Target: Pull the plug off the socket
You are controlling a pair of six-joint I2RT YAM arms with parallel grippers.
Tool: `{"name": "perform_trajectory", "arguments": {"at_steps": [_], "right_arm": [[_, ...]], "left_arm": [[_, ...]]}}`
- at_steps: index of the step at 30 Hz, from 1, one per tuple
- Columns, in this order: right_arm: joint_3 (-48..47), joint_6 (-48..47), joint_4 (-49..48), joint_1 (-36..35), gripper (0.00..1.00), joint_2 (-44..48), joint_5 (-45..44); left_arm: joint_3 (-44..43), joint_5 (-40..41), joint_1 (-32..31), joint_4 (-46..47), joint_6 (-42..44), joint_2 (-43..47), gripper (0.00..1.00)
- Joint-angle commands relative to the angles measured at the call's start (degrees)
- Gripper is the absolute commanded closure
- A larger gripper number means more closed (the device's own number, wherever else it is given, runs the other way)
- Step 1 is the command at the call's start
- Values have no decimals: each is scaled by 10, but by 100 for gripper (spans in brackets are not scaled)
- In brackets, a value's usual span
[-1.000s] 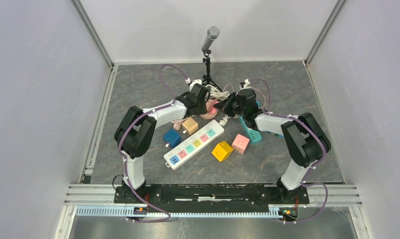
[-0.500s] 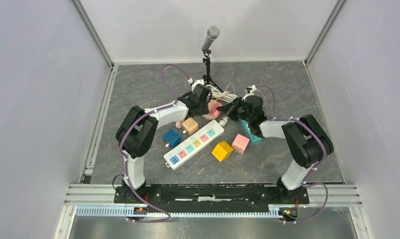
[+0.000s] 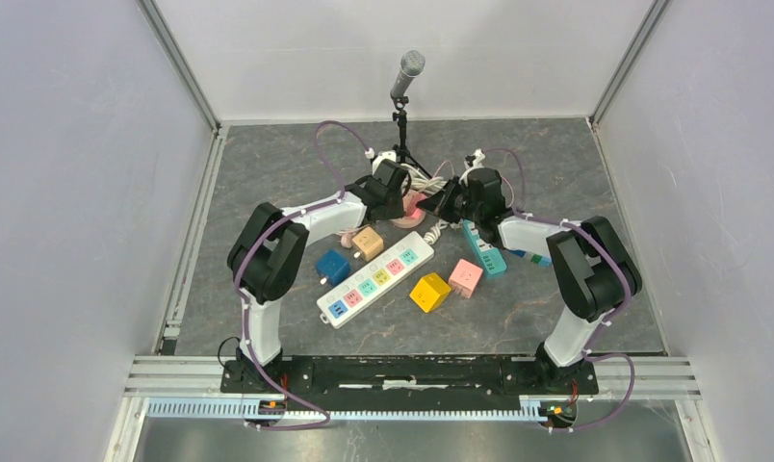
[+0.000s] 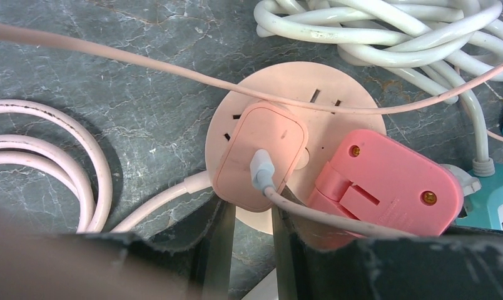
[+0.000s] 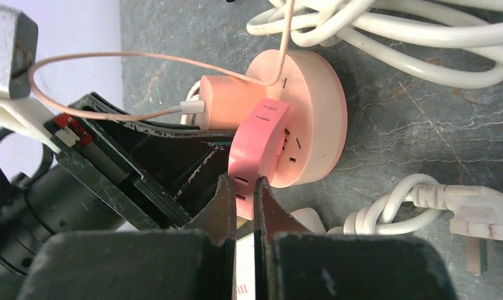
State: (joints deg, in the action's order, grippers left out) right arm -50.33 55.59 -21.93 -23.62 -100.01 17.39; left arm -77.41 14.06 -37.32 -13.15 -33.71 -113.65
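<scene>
In the centre of the left wrist view a round pale-pink socket lies flat on the grey marbled table. A peach rectangular adapter sits on its left half. The bright pink plastic plug rests against its lower right part. Whether the plug's pins are seated cannot be told. The right gripper, at the bottom centre of its own view, is clamped on the plug's near end, one finger on each side. The left gripper, at the bottom of its view, has its jaws slightly apart, with the socket's rim showing in the gap. A white coiled cord lies at the upper right.
</scene>
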Motion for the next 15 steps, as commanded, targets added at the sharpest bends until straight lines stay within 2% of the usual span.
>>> {"name": "perform_trajectory", "arguments": {"at_steps": [1,5,6,10,12,15], "right_arm": [[2,-123,-2,-26,100,38,8],[-25,-119,70,-30,100,24,-34],[-34,-117,85,-31,95,20,-45],[-69,-111,138,-36,56,1,-100],[-89,-113,156,-38,43,-14,-112],[-105,-113,166,-44,33,-35,-124]], "left_arm": [[25,-15,2,-92,20,-66,66],[25,-16,2,-92,17,-68,66],[26,-16,2,-92,17,-68,66],[26,-21,2,-92,17,-66,66],[24,-26,2,-93,16,-65,66],[22,-30,2,-92,15,-65,65]]}}
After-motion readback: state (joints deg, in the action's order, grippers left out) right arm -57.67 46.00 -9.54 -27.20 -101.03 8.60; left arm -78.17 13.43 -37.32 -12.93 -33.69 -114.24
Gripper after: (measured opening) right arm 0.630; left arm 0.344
